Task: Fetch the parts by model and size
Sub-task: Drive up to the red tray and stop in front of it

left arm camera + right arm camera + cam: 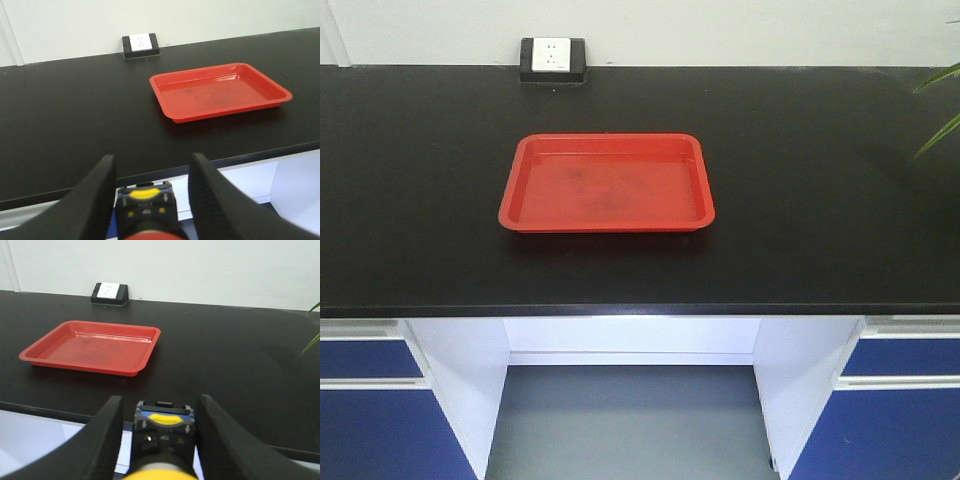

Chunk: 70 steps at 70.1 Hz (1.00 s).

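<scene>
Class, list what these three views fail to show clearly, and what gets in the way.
Left wrist view: the red-capped black push-button switch in the left claw has its cap cut off by the bottom edge.
Right wrist view: the yellow-capped black push-button switch in the right claw has its cap blurred and cut off below.
Both: body markings too small to read.
Front view: neither claw shows; green plant leaves cut by the right edge.
</scene>
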{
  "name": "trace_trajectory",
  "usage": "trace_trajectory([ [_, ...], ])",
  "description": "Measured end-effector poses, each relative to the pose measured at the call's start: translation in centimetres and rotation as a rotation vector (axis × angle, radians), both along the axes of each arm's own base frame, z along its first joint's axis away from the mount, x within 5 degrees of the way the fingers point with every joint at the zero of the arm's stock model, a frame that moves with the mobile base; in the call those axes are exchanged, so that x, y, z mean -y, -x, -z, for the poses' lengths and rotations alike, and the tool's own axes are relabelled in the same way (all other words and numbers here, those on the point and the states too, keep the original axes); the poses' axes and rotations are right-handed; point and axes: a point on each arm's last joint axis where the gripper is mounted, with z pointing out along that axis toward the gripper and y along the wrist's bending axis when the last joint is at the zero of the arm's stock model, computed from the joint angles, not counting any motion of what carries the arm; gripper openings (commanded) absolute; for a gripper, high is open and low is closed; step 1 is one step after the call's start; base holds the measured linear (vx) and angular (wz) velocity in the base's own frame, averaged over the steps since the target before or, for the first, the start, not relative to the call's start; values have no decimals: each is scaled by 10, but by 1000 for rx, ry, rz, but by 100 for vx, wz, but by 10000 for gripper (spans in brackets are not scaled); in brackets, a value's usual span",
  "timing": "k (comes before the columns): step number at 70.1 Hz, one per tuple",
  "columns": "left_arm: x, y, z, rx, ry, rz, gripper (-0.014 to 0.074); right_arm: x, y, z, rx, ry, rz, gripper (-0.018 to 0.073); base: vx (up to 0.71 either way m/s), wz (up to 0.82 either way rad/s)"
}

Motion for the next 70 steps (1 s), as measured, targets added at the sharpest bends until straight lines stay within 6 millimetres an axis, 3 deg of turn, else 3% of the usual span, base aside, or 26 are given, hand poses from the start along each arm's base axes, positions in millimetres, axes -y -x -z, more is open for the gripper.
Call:
trace_trajectory([
  [70,0,0,0,0,0,0,-6,0,0,0,0,0,0,-5,15,2],
])
